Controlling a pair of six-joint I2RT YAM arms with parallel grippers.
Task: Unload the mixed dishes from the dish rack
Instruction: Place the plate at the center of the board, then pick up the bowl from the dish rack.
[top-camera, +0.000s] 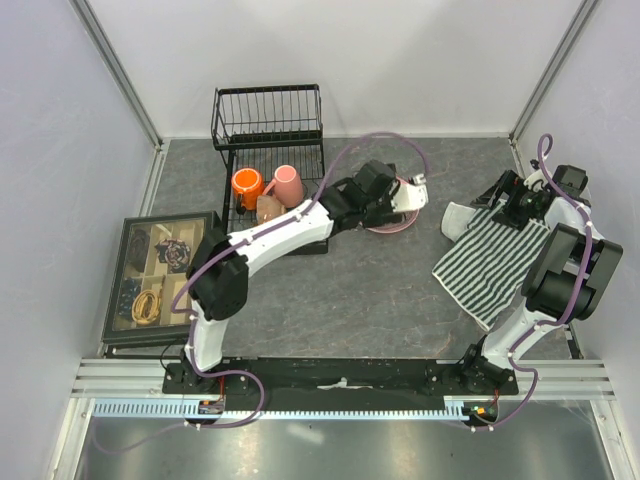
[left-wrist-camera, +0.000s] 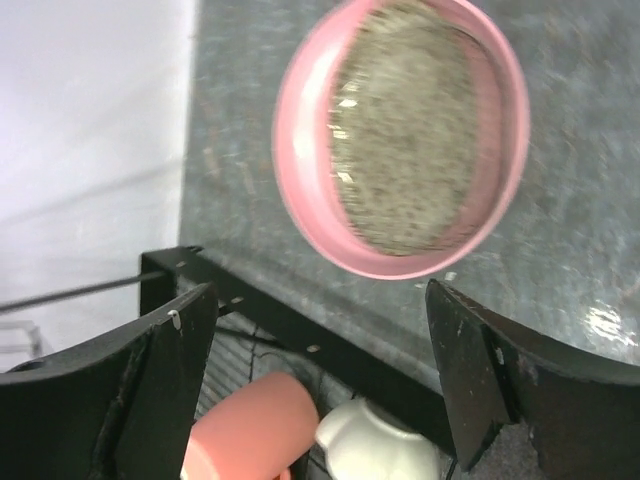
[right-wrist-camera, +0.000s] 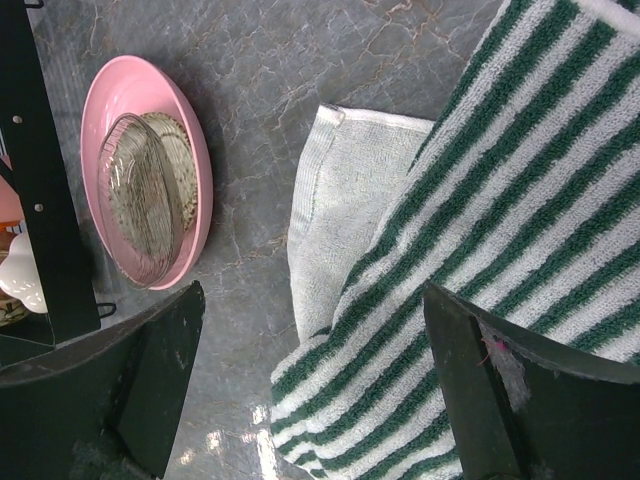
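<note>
The wide pink dish (left-wrist-camera: 400, 135) with its speckled grey inside lies flat on the grey table, just right of the dish rack (top-camera: 265, 130). My left gripper (left-wrist-camera: 320, 340) hovers just right of the rack, open, nothing between its fingers (left-wrist-camera: 170, 370); from above it (top-camera: 398, 203) covers most of the dish (top-camera: 398, 227). In the rack's base are an orange mug (top-camera: 246, 187), a pink mug (top-camera: 288, 185), a tan-brown bowl (top-camera: 270, 208) and a small white bowl (left-wrist-camera: 375, 445). My right gripper (right-wrist-camera: 310, 380) stands open above the striped cloth (right-wrist-camera: 480, 230), the pink dish (right-wrist-camera: 150, 200) to its left.
A black-framed box of trinkets (top-camera: 160, 275) sits at the left of the table. The striped cloth (top-camera: 490, 260) is spread at the right. White walls close in the back and both sides. The rack's black frame bar (left-wrist-camera: 300, 335) runs beside my left gripper.
</note>
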